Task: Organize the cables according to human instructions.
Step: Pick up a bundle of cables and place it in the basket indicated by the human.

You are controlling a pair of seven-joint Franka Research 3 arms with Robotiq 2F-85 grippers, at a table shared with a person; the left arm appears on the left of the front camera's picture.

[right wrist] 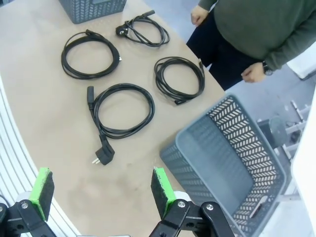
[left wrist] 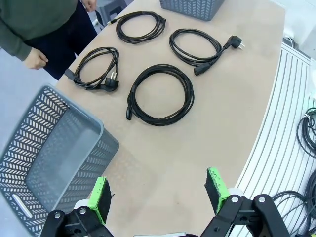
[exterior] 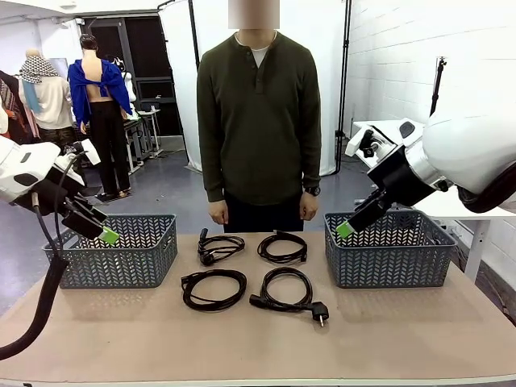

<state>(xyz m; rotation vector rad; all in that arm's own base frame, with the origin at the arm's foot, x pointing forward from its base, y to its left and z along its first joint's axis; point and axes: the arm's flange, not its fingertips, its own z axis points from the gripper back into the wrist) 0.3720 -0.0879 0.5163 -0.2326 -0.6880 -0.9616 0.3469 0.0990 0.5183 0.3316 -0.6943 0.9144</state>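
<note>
on the brown table point(exterior: 403, 339) four cables point(exterior: 208, 257) lie in the middle, my left gripper point(left wrist: 158, 195) at nine o'clock and right gripper point(right wrist: 101, 191) at three, both wide and empty, so i should wait for the person point(exterior: 258, 121) to point.

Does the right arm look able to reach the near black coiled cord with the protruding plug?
Probably yes: the black coiled cord lies apart on bare tabletop, clear of the grey plastic basket.

Your left arm point(exterior: 24, 173) and right arm point(exterior: 468, 153) are white; the left gripper point(left wrist: 160, 195) and right gripper point(right wrist: 101, 187) are black with green pads point(left wrist: 100, 197). A black corrugated hose point(exterior: 44, 298) trails the left arm. The person point(exterior: 258, 105) wears an olive henley point(exterior: 242, 145) and a wristwatch point(exterior: 313, 191).
</note>
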